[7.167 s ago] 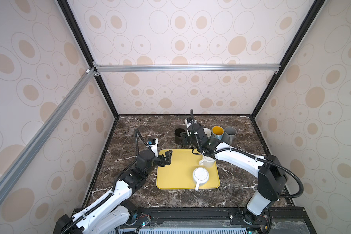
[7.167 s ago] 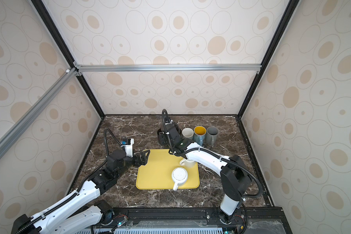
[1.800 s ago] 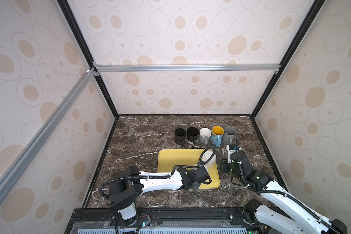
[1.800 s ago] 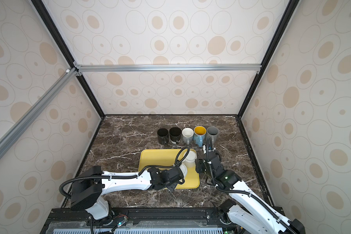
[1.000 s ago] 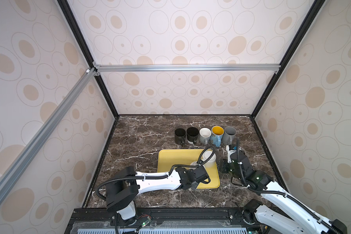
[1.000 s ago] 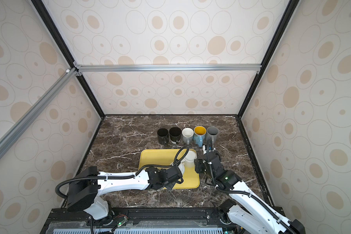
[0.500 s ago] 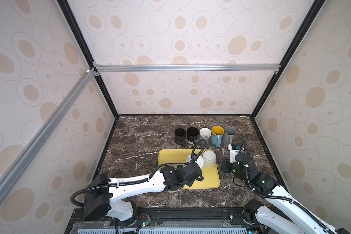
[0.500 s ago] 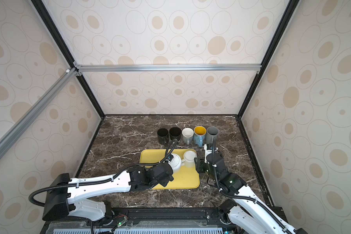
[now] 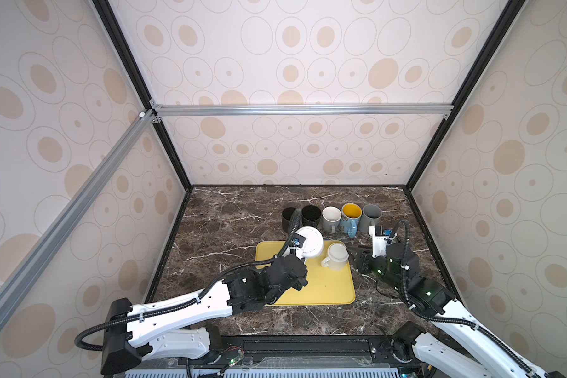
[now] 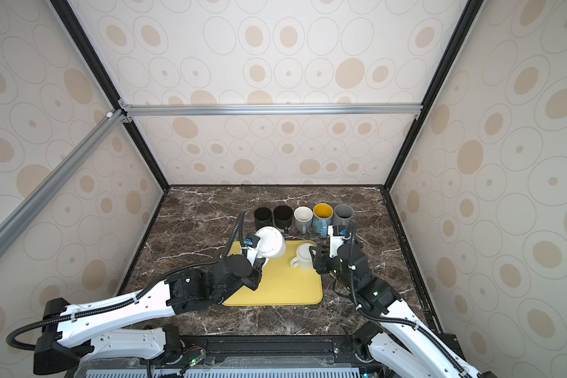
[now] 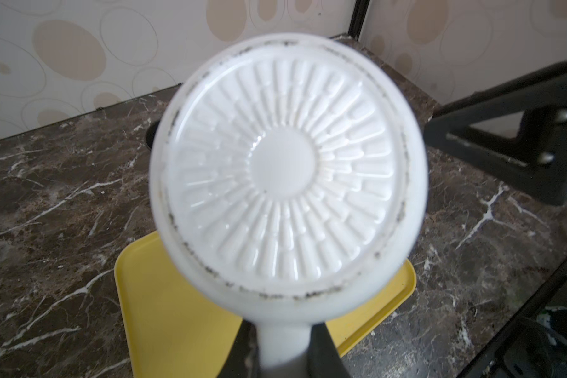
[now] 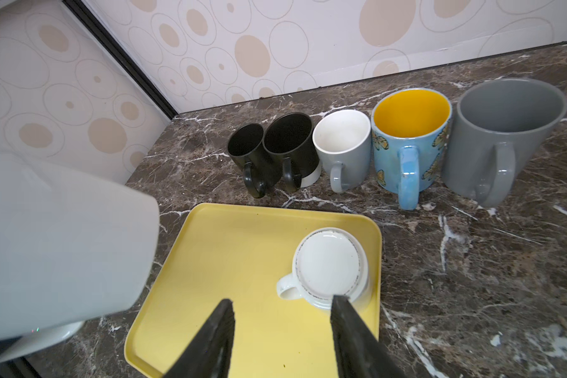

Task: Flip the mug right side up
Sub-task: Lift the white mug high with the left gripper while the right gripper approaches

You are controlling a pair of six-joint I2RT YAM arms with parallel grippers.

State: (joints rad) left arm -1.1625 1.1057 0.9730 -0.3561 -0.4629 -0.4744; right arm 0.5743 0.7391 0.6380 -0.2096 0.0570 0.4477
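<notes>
Over the 11 o'clock corner of the yellow tray (image 9: 324, 288), the left gripper (image 11: 282, 340) is clenched on the handle of the white mug (image 9: 311, 243) and holds it clear of the tray. The mug is tilted, with its ribbed base turned up toward the camera in both top views and its mouth facing down. In the left wrist view that base fills the middle of the picture, with dark scuffs around its outer ring.

At the tray's 1 o'clock corner a small mug (image 9: 337, 257) stands upside down on the yellow surface, its handle pointing to about 8 o'clock. The right gripper (image 12: 282, 301) hangs just beside it at 3 o'clock, fingers spread and grasping nothing. Whether a fingertip touches that mug cannot be told.

Beyond the tray at 12 o'clock, five mugs stand upright in a row on the marble table (image 9: 229, 222). From 9 toward 3 o'clock they are a black mug (image 9: 288, 217), a second black mug (image 9: 311, 216), a grey mug with a white inside (image 9: 331, 218), a blue mug with a yellow inside (image 9: 351, 216) and a plain grey mug (image 9: 371, 216).
</notes>
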